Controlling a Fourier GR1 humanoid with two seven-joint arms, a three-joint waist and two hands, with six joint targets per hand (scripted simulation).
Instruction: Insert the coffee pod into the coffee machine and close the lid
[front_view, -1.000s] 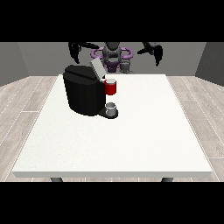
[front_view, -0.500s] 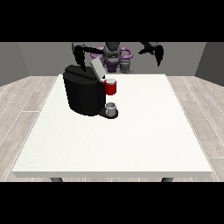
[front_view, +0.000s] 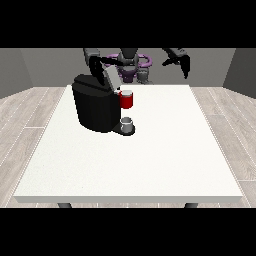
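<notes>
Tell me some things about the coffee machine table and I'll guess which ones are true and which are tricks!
1. The coffee machine is black. True.
2. The coffee machine stands in the middle of the table. False: it stands toward the far side, at the view's left.
3. A red thing at the machine sits above a small grey cup. True.
4. The hand at the view's right rests on the table. False: it is raised in the air above the far edge.
5. The machine's lid is raised. True.
</notes>
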